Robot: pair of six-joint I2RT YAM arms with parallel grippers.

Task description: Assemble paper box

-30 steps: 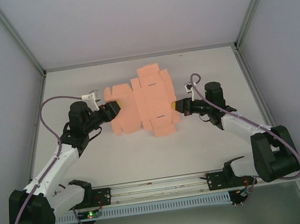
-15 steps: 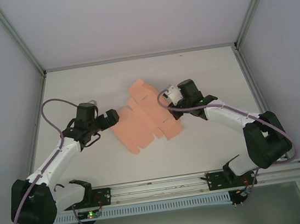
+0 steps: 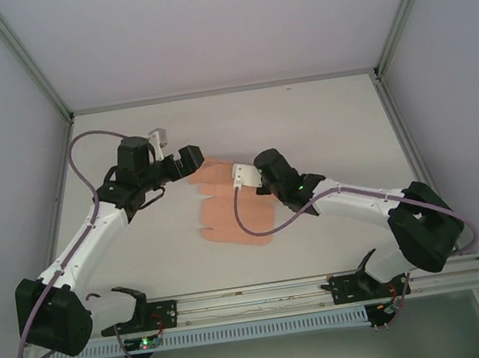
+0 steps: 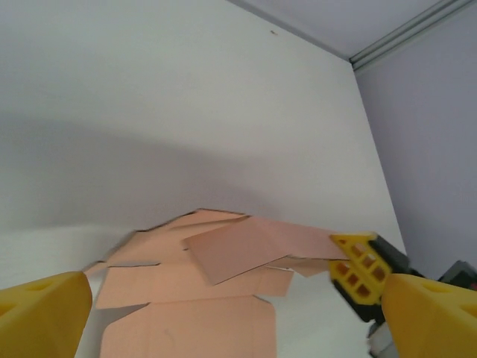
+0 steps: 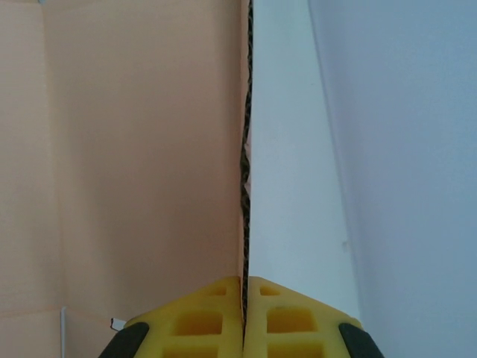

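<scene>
Paper box (image 3: 218, 219) is a flat die-cut sheet of salmon-pink card, not folded into a box. It lies on the white counter (image 3: 329, 123) about mid-width, between the two arms. Most panels lie flat, and one panel is lifted off the counter and tilted. Left end effector (image 3: 189, 162) is spread wide and hangs just beside the sheet's far-left corner. From the top view I can't tell whether it's touching the card. In the left wrist view its two yellow fingers (image 4: 41, 313) sit at the bottom corners of the frame, well apart. The sheet is in the gap and ahead of them, with nothing gripped. Right end effector (image 5: 244, 313) is pressed together and pinching the card. The right wrist view shows the yellow pads (image 5: 190, 324) closed on a panel seen edge-on. Salmon card runs up the left of the seam, with white surface on the right. The left wrist view agrees: the right arm's yellow pad sits at the right-hand tip of the raised panel, touching it. In the top view the right arm reaches in from the right with its wrist over the sheet's far-right part. Its fingertips are hidden under the wrist there.
</scene>
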